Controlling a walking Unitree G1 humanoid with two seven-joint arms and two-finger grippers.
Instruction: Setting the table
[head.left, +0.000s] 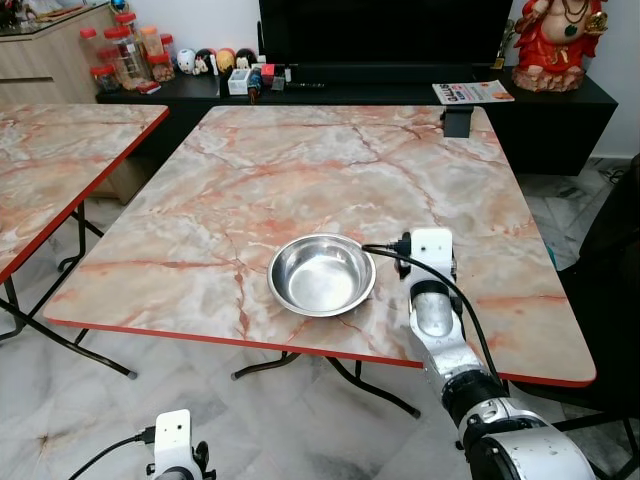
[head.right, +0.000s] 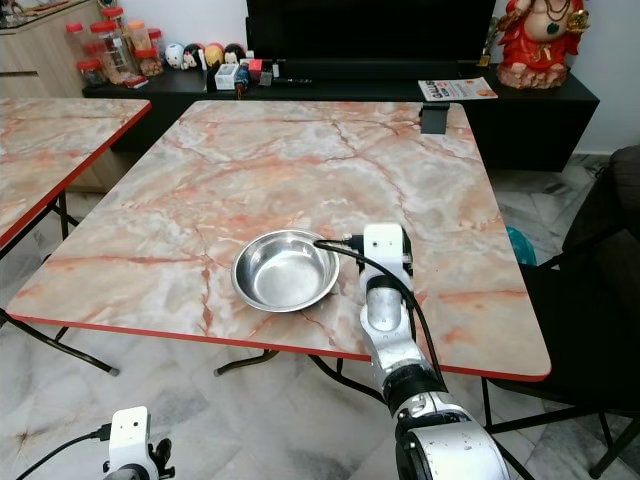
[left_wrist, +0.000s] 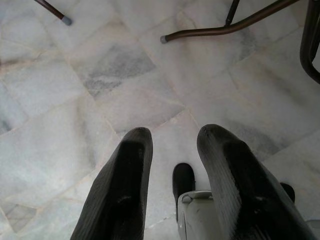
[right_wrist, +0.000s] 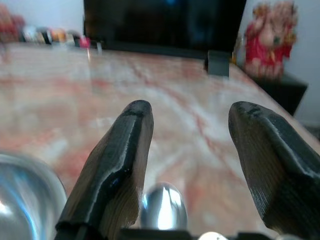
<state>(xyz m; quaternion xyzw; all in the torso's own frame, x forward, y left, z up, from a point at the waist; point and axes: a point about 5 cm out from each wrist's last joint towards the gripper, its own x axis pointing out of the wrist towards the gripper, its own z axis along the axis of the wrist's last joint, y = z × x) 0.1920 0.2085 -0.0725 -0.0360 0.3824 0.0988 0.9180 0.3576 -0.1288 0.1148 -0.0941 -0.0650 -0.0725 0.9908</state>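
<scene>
Steel bowl (head.left: 321, 274) upright on marble table (head.left: 300, 170), mouth up, round so no long axis; sits near table's front edge. Right gripper (right_wrist: 190, 150) over table just right of bowl, pointing toward TV unit (head.left: 400, 85); fingers (right_wrist: 120, 160) spread wide, holding nothing. Shiny rounded metal piece (right_wrist: 162, 207) low between fingers, identity unclear. Bowl rim beside left finger, contact not clear. Left gripper (left_wrist: 175, 165) hangs over floor (left_wrist: 75, 100) below table, fingers apart, empty.

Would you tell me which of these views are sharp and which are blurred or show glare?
Both eye views are sharp, with soft highlights inside the steel bowl; the right wrist view is blurred on the table and background, its fingers clearer; the left wrist view shows evenly lit floor, reasonably sharp.
</scene>
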